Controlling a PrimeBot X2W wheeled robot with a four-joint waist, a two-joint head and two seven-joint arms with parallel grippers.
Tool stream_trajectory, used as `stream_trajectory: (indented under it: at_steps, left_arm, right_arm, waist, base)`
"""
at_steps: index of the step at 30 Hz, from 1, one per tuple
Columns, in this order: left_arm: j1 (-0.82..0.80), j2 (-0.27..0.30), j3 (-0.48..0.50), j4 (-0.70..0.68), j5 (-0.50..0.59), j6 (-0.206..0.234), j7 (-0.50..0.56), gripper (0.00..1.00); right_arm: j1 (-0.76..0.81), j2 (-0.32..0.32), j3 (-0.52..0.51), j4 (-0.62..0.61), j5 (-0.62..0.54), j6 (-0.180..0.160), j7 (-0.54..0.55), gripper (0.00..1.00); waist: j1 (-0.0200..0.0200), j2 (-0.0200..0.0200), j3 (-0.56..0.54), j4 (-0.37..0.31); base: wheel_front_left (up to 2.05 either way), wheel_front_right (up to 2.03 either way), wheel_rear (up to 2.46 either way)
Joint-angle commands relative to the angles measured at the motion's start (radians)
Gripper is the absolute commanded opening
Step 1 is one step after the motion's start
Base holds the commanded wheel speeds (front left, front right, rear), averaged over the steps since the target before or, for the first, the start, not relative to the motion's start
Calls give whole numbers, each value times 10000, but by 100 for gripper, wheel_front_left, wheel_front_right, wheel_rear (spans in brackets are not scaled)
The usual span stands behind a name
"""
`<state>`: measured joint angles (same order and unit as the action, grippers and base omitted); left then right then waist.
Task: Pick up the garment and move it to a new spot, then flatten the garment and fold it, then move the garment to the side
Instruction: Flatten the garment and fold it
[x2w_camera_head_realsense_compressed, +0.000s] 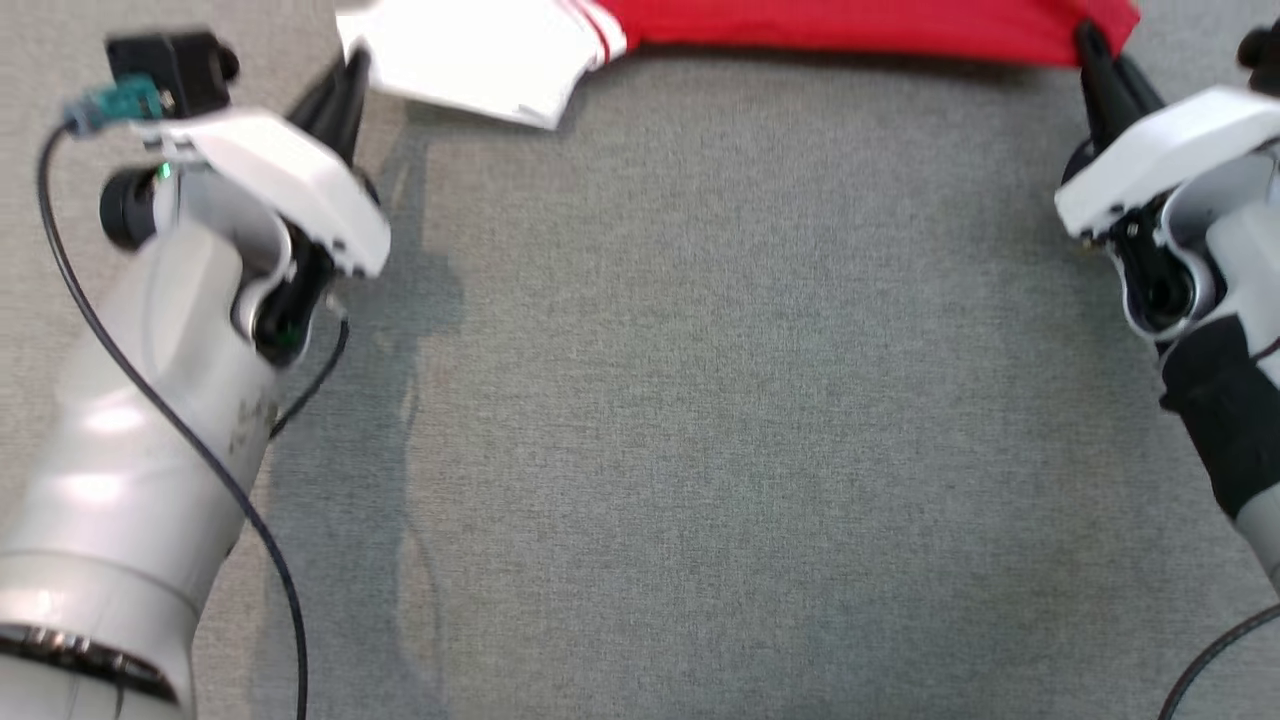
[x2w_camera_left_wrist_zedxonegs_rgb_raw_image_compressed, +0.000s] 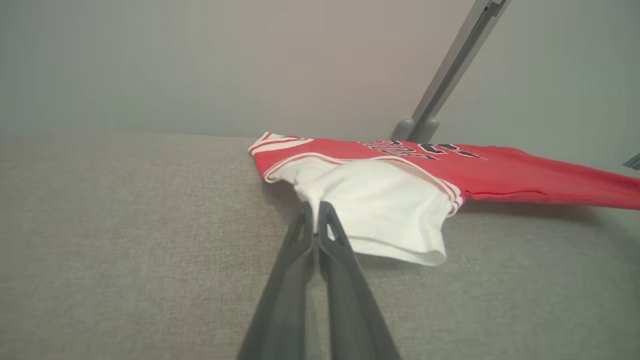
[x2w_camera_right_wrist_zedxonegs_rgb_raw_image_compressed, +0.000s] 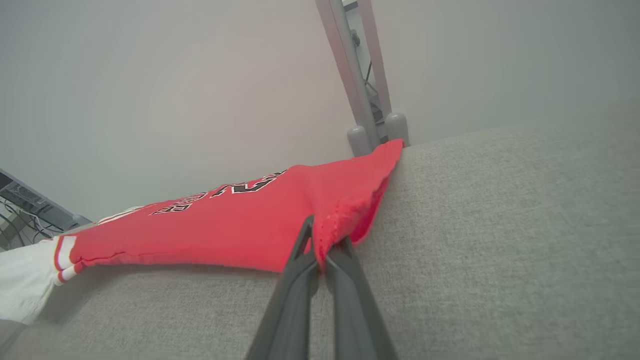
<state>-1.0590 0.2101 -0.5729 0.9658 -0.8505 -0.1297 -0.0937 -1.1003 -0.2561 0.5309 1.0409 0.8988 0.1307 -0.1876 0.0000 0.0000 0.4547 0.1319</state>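
Note:
The garment is a red jersey with black lettering and white sleeves, stretched along the far edge of the grey cloth-covered table. My left gripper is shut on the white sleeve's corner. In the left wrist view, the left gripper pinches the edge of the white cloth, and the garment runs off to the right with a shadow under it. My right gripper is shut on the red hem at the other end. The right wrist view has the right gripper with the garment bunched between its tips.
A grey metal post on rounded feet stands just behind the table's far edge, also seen as a post in the right wrist view. A black cable loops along my left forearm. A pale wall lies behind.

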Motion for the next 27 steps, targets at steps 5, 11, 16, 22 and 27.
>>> stream_trajectory:
  at_steps: [5,11,16,22,27]
  left_arm:
    - [944,646,-1081,-504,344,-5,522,0]
    - [1739,1176,-2054,-1261,77,-2,1375,0]
    - [2262,1739,-2794,-2066,-310,-1,2337,0]
    - [2904,2624,-3455,-3401,-1111,-1,3415,0]
    - [3357,3261,-3757,-4377,-1663,-1,3970,0]
  right_arm:
    - [512,-396,753,332,-72,-3,-115,0]
    - [755,-547,1568,698,-246,-3,-32,0]
    - [894,-597,1989,790,-229,-3,-82,0]
    - [1169,-759,2642,843,-206,-4,20,0]
    - [1584,-984,3206,747,75,-4,619,0]
  waist:
    - [0,0,-685,74]
    - [0,0,-1132,99]
    - [0,0,-1430,75]
    - [0,0,-1885,97]
    - [0,0,-2324,72]
  base:
    - [0,0,0]
    - [0,0,0]
    - [0,0,0]
    - [0,0,0]
    - [0,0,0]
